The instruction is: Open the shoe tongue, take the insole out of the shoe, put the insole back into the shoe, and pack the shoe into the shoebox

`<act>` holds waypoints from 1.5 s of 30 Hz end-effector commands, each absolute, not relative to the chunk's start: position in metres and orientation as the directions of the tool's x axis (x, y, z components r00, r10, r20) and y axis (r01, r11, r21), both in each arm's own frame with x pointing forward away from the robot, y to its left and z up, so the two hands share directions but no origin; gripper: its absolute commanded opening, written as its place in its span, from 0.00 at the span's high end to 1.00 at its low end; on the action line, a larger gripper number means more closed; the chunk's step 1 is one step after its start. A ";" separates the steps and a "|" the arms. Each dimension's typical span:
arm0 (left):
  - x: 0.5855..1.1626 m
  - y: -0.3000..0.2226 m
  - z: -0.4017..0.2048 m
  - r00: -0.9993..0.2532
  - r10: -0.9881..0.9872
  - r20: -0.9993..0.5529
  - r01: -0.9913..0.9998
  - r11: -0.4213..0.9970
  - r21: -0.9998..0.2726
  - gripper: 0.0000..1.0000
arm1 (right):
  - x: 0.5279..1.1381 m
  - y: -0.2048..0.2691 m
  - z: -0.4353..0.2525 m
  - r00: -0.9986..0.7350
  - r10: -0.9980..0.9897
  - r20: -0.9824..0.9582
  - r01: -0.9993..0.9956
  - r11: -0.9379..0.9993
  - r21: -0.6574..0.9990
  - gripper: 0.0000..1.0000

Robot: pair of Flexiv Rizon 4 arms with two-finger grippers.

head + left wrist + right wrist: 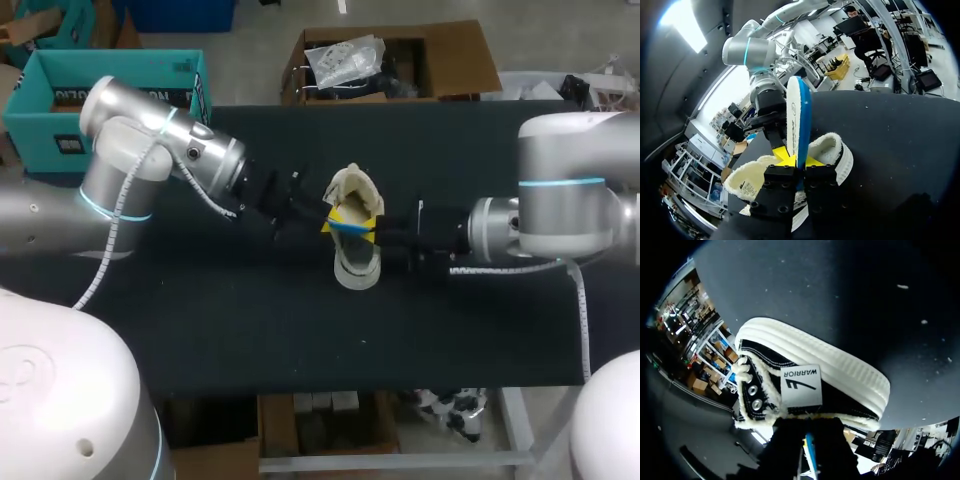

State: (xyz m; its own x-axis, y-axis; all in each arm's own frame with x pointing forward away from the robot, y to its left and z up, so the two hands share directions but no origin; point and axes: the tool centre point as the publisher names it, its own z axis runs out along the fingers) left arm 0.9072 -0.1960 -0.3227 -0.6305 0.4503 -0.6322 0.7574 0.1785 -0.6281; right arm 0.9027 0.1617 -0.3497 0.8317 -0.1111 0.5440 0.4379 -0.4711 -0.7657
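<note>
Though nearly together, left gripper [792,161] tips tight on insole [799,110] (upright)

Between the left gripper's [796,160] yellow fingertips [781,153] the insole [792,115] is white on its face and bright blue along its edge. Under them the shoe [840,382] is black canvas with a white ribbed sole, cream fleece lining, silver eyelets and a white label with a black mark. The table [200,330] is black
</note>
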 end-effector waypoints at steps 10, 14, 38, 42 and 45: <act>0.907 -0.198 -0.324 -0.628 0.453 -0.633 0.761 0.187 -0.621 1.00 | 0.871 0.164 -0.318 0.787 -0.121 0.604 0.477 -0.501 -0.722 0.65; 0.907 -0.199 -0.324 -0.630 0.452 -0.632 0.759 0.186 -0.624 1.00 | 0.866 0.169 -0.313 0.773 -0.117 0.624 0.499 -0.496 -0.711 0.83; 0.922 -0.209 -0.341 -0.654 0.436 -0.618 0.745 0.235 -0.624 1.00 | 0.897 0.165 -0.342 0.797 -0.117 0.592 0.467 -0.502 -0.728 1.00; 0.919 -0.205 -0.338 -0.652 0.436 -0.620 0.747 0.229 -0.624 0.99 | 0.900 0.164 -0.347 0.806 -0.118 0.580 0.452 -0.508 -0.733 1.00; 0.916 -0.199 -0.333 -0.645 0.436 -0.628 0.753 0.218 -0.622 0.76 | 0.901 0.162 -0.349 0.808 -0.124 0.576 0.446 -0.510 -0.736 1.00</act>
